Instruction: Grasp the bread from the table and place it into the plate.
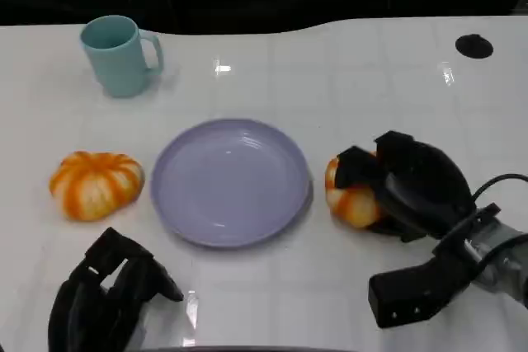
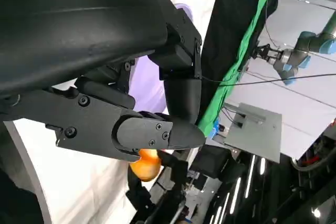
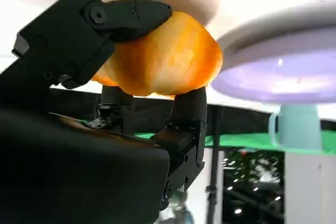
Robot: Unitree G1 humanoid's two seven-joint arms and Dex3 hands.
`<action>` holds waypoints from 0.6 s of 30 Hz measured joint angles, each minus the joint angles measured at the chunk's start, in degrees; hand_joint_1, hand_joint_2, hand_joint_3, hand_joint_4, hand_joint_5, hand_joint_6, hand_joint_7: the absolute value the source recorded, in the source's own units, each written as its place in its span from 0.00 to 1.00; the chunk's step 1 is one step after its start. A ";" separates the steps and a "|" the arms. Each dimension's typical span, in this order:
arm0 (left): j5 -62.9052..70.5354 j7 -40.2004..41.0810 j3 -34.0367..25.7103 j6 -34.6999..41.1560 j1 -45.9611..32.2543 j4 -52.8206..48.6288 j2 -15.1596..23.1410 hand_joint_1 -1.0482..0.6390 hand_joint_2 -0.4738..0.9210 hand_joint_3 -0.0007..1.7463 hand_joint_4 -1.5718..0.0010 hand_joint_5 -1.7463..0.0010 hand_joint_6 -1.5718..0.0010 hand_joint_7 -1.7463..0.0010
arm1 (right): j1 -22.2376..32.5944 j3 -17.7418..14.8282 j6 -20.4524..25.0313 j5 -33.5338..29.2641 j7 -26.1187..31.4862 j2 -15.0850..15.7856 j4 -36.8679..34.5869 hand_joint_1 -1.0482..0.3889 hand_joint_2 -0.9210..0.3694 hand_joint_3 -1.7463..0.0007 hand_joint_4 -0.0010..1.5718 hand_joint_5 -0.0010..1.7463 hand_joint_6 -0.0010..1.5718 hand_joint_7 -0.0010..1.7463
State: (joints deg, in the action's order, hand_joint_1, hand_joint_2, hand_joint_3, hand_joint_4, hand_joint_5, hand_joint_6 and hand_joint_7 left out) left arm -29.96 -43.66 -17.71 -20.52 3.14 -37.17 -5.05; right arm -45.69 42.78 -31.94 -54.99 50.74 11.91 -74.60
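Observation:
An orange-and-white striped bread (image 1: 348,202) lies just right of the lilac plate (image 1: 231,183), and my right hand (image 1: 412,183) grips it from the right. The right wrist view shows black fingers (image 3: 105,19) wrapped over and under this bread (image 3: 163,56), with the plate (image 3: 283,72) close beside it. A second, pumpkin-shaped bread (image 1: 96,183) sits free on the table left of the plate. My left hand (image 1: 103,294) hovers above the near left edge, holding nothing. In the left wrist view that hand (image 2: 131,114) has the plate (image 2: 149,85) and the gripped bread (image 2: 146,165) beyond it.
A teal mug (image 1: 120,55) stands at the back left of the white table, also seen behind the plate as the mug (image 3: 296,124). A small black round disc (image 1: 473,45) sits at the back right. The table's far edge runs along the dark background.

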 measured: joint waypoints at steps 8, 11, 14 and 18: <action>0.17 0.01 0.19 -0.01 0.11 -0.12 0.08 0.29 1.00 0.15 0.60 0.00 0.66 0.15 | -1.75 -8.69 -5.43 9.69 -4.33 1.02 1.15 0.64 0.16 0.59 0.47 1.00 0.35 0.99; 0.34 0.07 0.28 -0.07 0.12 -0.13 0.09 0.29 1.00 0.15 0.59 0.00 0.66 0.15 | -2.20 -10.88 -7.10 12.39 -8.41 -0.29 2.28 0.64 0.18 0.57 0.49 1.00 0.41 0.93; 0.61 0.44 0.47 -0.12 0.13 -0.13 0.08 0.29 1.00 0.15 0.59 0.00 0.66 0.15 | -2.58 -11.09 -8.12 13.32 -12.27 -2.11 3.81 0.65 0.21 0.55 0.49 1.00 0.43 0.91; 0.63 0.51 0.51 -0.12 0.12 -0.13 0.03 0.28 1.00 0.14 0.60 0.00 0.66 0.15 | -3.69 -11.08 -8.47 13.36 -15.44 -4.42 5.11 0.67 0.20 0.55 0.49 1.00 0.45 0.89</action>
State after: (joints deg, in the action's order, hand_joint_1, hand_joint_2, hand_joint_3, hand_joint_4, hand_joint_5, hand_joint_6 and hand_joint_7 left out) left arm -29.32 -43.14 -17.21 -20.64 3.27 -37.29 -5.01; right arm -49.38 31.70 -40.41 -41.62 35.30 7.48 -69.49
